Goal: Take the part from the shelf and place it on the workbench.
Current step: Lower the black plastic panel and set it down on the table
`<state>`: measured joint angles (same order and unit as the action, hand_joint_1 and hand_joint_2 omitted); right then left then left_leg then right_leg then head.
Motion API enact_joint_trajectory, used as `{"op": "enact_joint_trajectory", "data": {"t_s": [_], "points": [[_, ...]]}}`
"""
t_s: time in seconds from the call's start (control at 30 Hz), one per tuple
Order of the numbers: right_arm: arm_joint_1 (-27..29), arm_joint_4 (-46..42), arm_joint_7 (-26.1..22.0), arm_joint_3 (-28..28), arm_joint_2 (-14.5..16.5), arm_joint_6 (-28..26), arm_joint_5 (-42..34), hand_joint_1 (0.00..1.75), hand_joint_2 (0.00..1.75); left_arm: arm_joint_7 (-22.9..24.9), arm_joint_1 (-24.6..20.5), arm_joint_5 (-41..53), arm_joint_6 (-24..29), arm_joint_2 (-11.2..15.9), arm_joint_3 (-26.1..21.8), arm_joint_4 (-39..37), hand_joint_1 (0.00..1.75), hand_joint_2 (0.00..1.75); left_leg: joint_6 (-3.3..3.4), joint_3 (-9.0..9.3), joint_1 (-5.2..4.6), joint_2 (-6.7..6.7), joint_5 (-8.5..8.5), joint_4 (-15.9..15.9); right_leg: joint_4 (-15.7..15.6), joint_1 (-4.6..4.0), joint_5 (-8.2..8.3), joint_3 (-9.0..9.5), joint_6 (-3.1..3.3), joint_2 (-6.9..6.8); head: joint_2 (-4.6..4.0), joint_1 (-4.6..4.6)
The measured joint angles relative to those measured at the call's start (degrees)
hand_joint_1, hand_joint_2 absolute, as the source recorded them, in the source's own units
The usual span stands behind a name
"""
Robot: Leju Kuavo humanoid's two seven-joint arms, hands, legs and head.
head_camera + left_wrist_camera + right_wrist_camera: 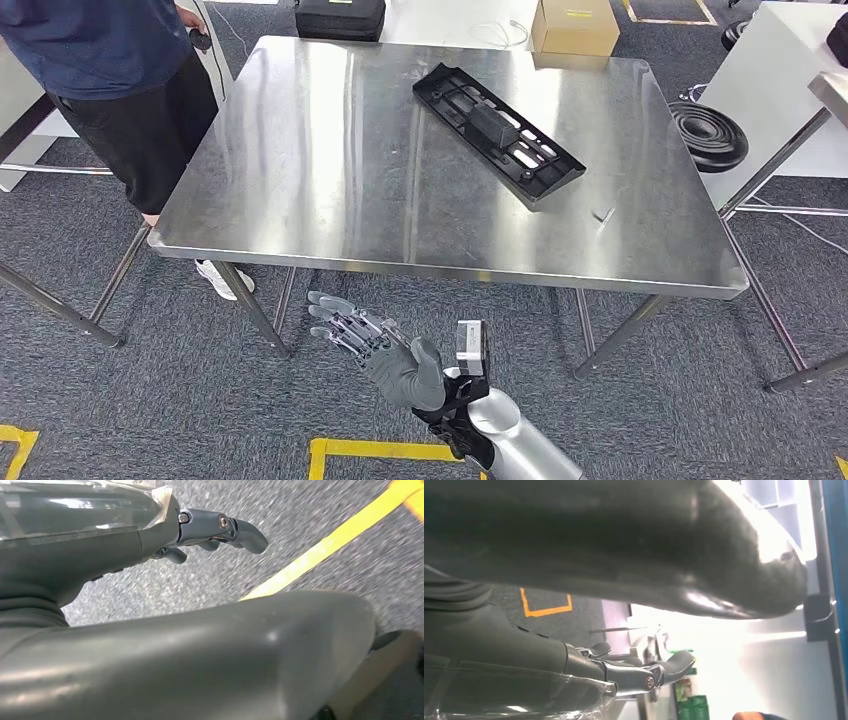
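Lies flat on the steel counter: black plastic part, toward the far right, long axis diagonal from far-left to near-right. Hovers below the counter's near edge, well short of the part and holding nothing: right hand, fingers spread apart, pointing left. Hangs over the carpet with fingers loosely apart, empty: left hand.

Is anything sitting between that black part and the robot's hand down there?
Nothing visible. The black part already lies on the steel workbench, with bare tabletop between it and the near edge. The right hand hangs open below that edge, holding nothing.
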<state>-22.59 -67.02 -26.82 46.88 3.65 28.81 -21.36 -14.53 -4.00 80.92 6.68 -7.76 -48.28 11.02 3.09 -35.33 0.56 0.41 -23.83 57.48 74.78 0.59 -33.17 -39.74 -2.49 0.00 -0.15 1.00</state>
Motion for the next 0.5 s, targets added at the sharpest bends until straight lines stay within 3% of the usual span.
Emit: {"op": "enact_joint_trajectory", "data": {"t_s": [0.03, 0.1, 0.13, 0.17, 0.2, 0.27, 0.3, 0.37, 0.43, 0.47, 0.5], "points": [[0.0, 0.2, 0.0, 0.0, 0.0, -0.1, 0.0, 0.00, 0.00, 0.0, 0.0, 0.0, 0.0, 0.0, 0.0, 0.0, 0.00, 0.00, -0.09, -0.73, -0.01, 0.04, 0.60, 0.0, -1.7, 0.00, 0.87, 1.96, -0.47, 0.00, 0.00, 0.01], [-0.2, 0.5, 0.0, 0.0, 0.2, -0.2, 0.1, 0.00, 0.00, 0.1, 0.0, 0.0, 0.1, -0.1, 0.0, 0.0, 0.00, 0.00, -0.46, -1.90, -0.08, 0.02, 1.76, 0.1, -10.2, -0.12, 2.45, 8.56, -0.74, -0.01, 0.00, 0.03], [-0.3, 0.6, 0.0, -0.1, 0.4, -0.2, 0.1, 0.00, 0.00, 0.1, 0.0, 0.0, 0.1, -0.1, 0.0, 0.0, 0.00, 0.00, -0.73, -2.29, -0.13, 0.04, 2.34, 0.0, -14.5, -0.32, 2.57, 11.58, -0.51, -0.01, 0.00, -0.03], [-0.5, 0.7, 0.0, -0.1, 0.5, -0.2, 0.1, 0.00, 0.00, 0.1, 0.0, 0.0, 0.1, -0.1, 0.0, 0.0, 0.00, 0.00, -1.05, -2.52, -0.19, 0.07, 2.93, 0.0, -17.6, -0.52, 2.45, 13.47, -0.17, 0.00, 0.00, -0.04], [-0.6, 0.8, 0.0, -0.1, 0.6, -0.3, 0.1, 0.00, 0.00, 0.1, 0.0, 0.0, 0.1, -0.2, 0.0, 0.0, 0.00, 0.00, -1.39, -2.65, -0.22, 0.12, 3.50, -0.2, -19.1, -0.75, 2.26, 14.20, 0.15, 0.03, 0.00, 0.00], [-0.6, 1.1, 0.0, -0.1, 0.6, -0.4, 0.1, 0.00, 0.00, 0.1, 0.1, 0.0, 0.1, -0.2, 0.0, 0.0, 0.00, 0.00, -2.06, -2.84, -0.07, 0.09, 4.19, -0.3, -19.3, -0.59, 2.95, 13.47, 0.80, 0.02, 0.00, 0.11], [-0.6, 1.3, 0.0, -0.1, 0.7, -0.5, 0.1, 0.00, 0.00, 0.1, 0.1, 0.0, 0.1, -0.2, 0.0, 0.0, 0.00, 0.00, -2.39, -3.19, 0.05, -0.01, 3.34, 0.2, -19.2, -0.35, 3.45, 13.09, 1.28, -0.05, 0.00, 0.12], [-0.6, 1.7, 0.1, -0.1, 0.8, -0.5, 0.2, 0.00, 0.00, 0.1, 0.3, 0.0, 0.1, -0.1, 0.0, 0.0, 0.00, 0.00, -2.95, -4.66, 0.27, -0.29, -1.54, 4.4, -19.4, 0.17, 4.72, 12.06, 2.31, -0.26, 0.00, -0.07], [-0.5, 2.0, 0.1, -0.1, 0.9, -0.6, 0.2, 0.00, 0.00, 0.1, 0.3, 0.0, 0.1, -0.1, 0.0, 0.0, 0.00, 0.00, -3.39, -6.51, 0.35, -0.45, -6.94, 11.8, -19.3, 0.07, 5.96, 10.74, 2.69, -0.39, 0.00, -0.20], [-0.5, 2.2, 0.1, -0.1, 0.9, -0.6, 0.2, 0.00, 0.00, 0.1, 0.3, 0.0, 0.1, -0.1, 0.0, 0.0, 0.00, 0.00, -3.61, -6.89, 0.47, -0.49, -7.79, 14.8, -19.1, 0.07, 6.57, 9.95, 2.56, -0.42, 0.00, -0.21], [-0.5, 2.3, 0.1, -0.1, 0.9, -0.6, 0.2, 0.00, 0.00, 0.1, 0.3, 0.0, 0.1, -0.1, 0.0, 0.0, 0.00, 0.00, -3.81, -6.52, 0.66, -0.49, -7.34, 16.3, -18.8, 0.11, 7.11, 9.10, 2.38, -0.44, 0.00, -0.21]]}}
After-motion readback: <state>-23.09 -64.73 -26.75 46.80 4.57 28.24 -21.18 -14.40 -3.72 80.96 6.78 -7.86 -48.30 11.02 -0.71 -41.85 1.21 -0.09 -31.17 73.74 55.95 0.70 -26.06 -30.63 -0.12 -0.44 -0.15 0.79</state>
